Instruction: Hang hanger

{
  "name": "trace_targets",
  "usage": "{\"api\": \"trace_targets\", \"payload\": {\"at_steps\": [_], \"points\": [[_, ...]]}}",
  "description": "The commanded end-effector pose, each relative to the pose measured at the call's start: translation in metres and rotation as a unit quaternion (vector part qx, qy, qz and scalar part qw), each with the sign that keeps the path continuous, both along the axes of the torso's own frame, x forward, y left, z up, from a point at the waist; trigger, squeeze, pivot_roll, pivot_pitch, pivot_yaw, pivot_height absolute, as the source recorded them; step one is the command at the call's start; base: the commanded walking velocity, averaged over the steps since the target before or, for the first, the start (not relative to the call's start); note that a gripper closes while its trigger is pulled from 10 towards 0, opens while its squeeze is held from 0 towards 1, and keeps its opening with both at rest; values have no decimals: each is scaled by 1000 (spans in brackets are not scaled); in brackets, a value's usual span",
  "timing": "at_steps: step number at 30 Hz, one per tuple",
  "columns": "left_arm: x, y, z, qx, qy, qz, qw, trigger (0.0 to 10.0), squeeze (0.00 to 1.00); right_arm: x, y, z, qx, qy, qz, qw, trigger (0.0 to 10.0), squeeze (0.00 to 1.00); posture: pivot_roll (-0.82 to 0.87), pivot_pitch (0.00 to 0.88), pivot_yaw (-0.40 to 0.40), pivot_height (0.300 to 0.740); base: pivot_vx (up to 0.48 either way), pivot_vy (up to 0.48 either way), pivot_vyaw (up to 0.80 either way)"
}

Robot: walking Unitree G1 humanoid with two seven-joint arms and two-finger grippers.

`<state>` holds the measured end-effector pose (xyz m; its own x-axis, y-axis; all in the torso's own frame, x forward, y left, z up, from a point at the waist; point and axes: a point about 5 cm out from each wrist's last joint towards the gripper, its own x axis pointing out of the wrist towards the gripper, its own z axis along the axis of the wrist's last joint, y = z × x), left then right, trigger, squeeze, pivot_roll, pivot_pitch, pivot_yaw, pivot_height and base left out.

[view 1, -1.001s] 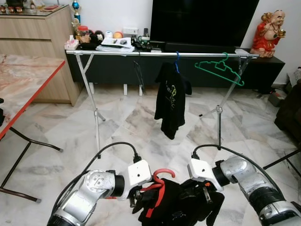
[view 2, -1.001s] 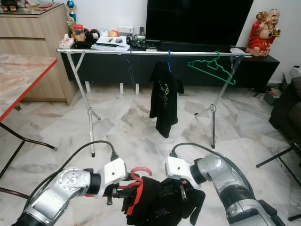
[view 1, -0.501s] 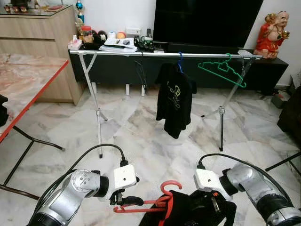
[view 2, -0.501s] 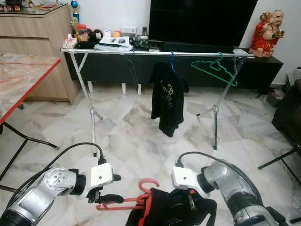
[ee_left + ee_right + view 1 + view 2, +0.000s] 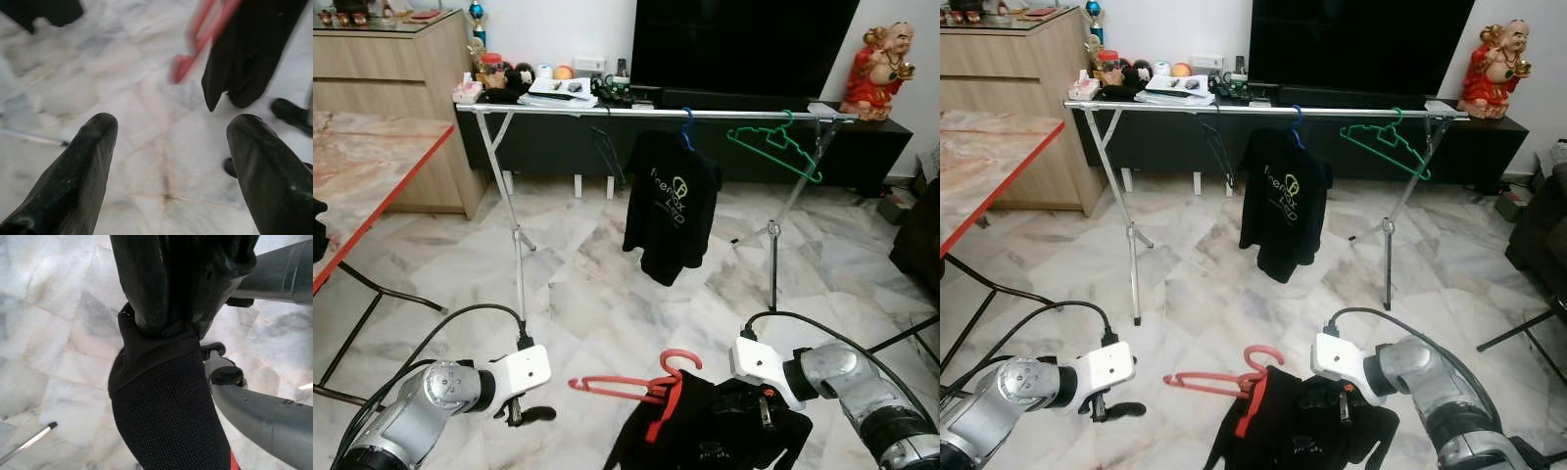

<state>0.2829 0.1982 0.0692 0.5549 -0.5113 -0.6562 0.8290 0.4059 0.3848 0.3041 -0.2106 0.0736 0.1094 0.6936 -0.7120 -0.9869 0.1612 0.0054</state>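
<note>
A red hanger (image 5: 631, 385) carries a black garment (image 5: 705, 441) low in front of me, its hook pointing up. My right gripper (image 5: 751, 411) is shut on the garment's fabric (image 5: 166, 396), fingers (image 5: 146, 284) clamped on a fold. My left gripper (image 5: 530, 415) sits off to the hanger's left, open, with only floor between its fingers (image 5: 83, 161); the hanger's red tip (image 5: 183, 68) lies beyond them. Across the room stands a silver clothes rail (image 5: 636, 112) with a black T-shirt (image 5: 671, 201) on a blue hanger and a bare green hanger (image 5: 773, 147).
A marble-topped table with a red edge (image 5: 382, 186) is on my left, a wooden cabinet (image 5: 391, 69) behind it. Behind the rail are a TV (image 5: 744, 44) and a red statue (image 5: 876, 73). A dark seat (image 5: 920, 230) stands on the right. Open marble floor (image 5: 587, 294) lies between me and the rail.
My left gripper has let go of the red hanger's end and drawn back to the left. The hanger now hangs from the garment in my right gripper. The T-shirt on the rail has turned.
</note>
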Motion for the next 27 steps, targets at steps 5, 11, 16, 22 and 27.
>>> {"api": "trace_targets", "payload": {"at_steps": [5,11,16,22,27], "points": [[4,-1,-5,-30,-26,51,998,10000,0,10,-6,7,34,-51,-79,995,0,0,19,0,-59,740,0,0,0],[2,3,-22,-18,-35,101,994,10000,0,27,8,17,70,-110,-147,981,0,0,32,0,-59,740,0,0,0],[-3,1,-32,-39,-31,113,992,10000,0,29,28,20,77,-126,-106,983,0,0,35,0,-59,740,0,0,0],[1,-7,-35,-82,-46,145,985,10000,0,42,50,40,123,-156,-99,975,0,0,30,0,-62,740,0,0,0],[6,-16,-35,-120,-68,170,976,10000,0,48,76,51,149,-166,-68,973,0,0,29,0,-69,740,0,0,0]]}}
